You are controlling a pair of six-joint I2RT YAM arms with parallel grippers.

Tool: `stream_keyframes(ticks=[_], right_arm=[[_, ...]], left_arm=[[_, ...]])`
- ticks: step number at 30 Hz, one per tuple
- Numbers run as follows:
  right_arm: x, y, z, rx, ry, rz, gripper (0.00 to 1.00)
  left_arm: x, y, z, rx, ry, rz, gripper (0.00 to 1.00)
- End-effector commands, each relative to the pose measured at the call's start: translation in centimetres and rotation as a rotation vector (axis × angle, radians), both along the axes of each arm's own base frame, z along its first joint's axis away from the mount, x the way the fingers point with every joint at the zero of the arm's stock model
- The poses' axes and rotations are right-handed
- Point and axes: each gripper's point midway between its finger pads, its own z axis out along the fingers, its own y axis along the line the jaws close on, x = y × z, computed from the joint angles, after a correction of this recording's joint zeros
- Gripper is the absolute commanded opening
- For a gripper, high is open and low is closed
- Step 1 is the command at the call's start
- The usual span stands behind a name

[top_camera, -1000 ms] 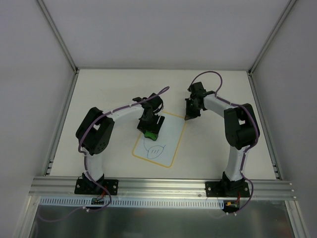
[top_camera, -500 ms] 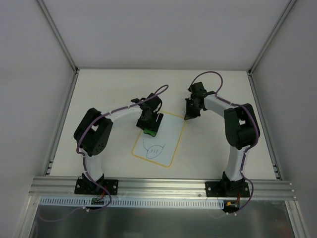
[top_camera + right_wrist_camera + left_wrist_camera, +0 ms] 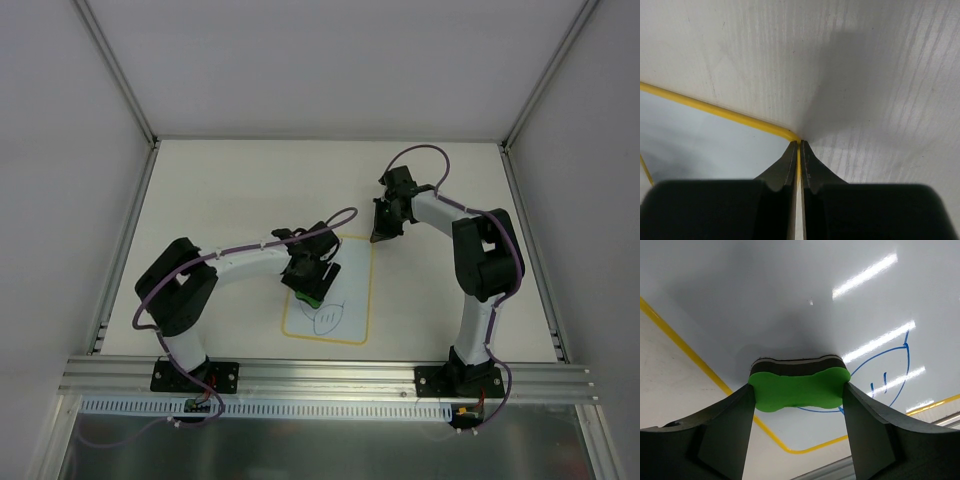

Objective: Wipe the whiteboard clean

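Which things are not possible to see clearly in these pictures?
- Left wrist view: the eraser hides part of the blue drawing.
- Right wrist view: unclear whether the right gripper pinches the whiteboard border or only touches it.
- Top view: the drawing is too small to read.

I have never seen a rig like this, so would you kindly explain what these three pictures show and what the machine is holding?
These are two robot arms bolted to a white table, each ending in a two-finger end effector. The wide picture looks down from above and behind them; the other two come from a camera on each wrist. On the table lies a yellow-edged whiteboard bearing a blue drawing. The left end effector grips a green eraser set on the board beside the drawing. The right end effector is shut, its tips at the board's far corner.
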Motion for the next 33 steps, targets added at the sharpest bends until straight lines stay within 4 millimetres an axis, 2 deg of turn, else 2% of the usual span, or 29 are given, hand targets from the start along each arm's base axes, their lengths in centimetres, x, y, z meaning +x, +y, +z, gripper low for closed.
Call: stream_keyframes(ticks=[1, 4, 5, 9, 11, 16, 17, 18, 23, 26, 28, 29, 30, 33], right_arm=[[-1.3, -1.8, -2.2, -0.074, 0.059, -0.030, 0.00], [-1.2, -1.7, -2.1, -0.071, 0.055, -0.028, 0.00], [-1.1, -1.7, -2.0, -0.071, 0.052, -0.028, 0.00], [-0.7, -1.6, -1.6, -0.067, 0.036, -0.024, 0.00], [-0.5, -1.5, -1.5, -0.063, 0.033, -0.025, 0.00], [1.8, -0.9, -0.5, -0.051, -0.010, -0.039, 0.00], [2.2, -0.9, -0.3, -0.049, -0.016, -0.043, 0.00], [3.2, -0.6, 0.0, -0.043, -0.033, -0.045, 0.00], [5.2, -0.4, 0.6, -0.035, -0.065, -0.053, 0.00], [5.8, -0.1, 0.8, -0.029, -0.079, -0.040, 0.00], [6.0, -0.1, 1.0, -0.029, -0.087, -0.036, 0.00], [6.1, -0.1, 1.1, -0.028, -0.091, -0.031, 0.00], [6.1, -0.1, 1.2, -0.030, -0.094, -0.025, 0.00], [6.0, -0.2, 1.2, -0.033, -0.097, -0.013, 0.00]], left_arm=[[-5.6, 4.0, -3.7, 0.175, 0.244, 0.029, 0.29], [-3.7, 3.5, -4.4, 0.190, 0.225, 0.043, 0.25], [-2.3, 3.0, -4.2, 0.175, 0.209, 0.052, 0.24], [1.0, 2.9, -5.2, 0.186, 0.191, 0.085, 0.23], [2.7, 2.2, -4.9, 0.160, 0.174, 0.095, 0.23], [6.7, 1.2, -4.5, 0.114, 0.137, 0.118, 0.22], [7.9, 0.5, -3.8, 0.089, 0.112, 0.120, 0.22], [8.6, 0.4, -3.8, 0.086, 0.106, 0.125, 0.22], [12.5, 0.1, -2.5, 0.064, 0.023, 0.127, 0.23], [13.3, 0.8, -1.7, 0.090, -0.031, 0.104, 0.24], [13.4, 1.1, -0.1, 0.082, -0.068, 0.090, 0.25], [12.8, 1.7, 0.0, 0.098, -0.072, 0.062, 0.25], [12.4, 1.6, 1.3, 0.089, -0.101, 0.036, 0.25], [10.1, 2.5, 1.4, 0.138, -0.118, -0.060, 0.25]])
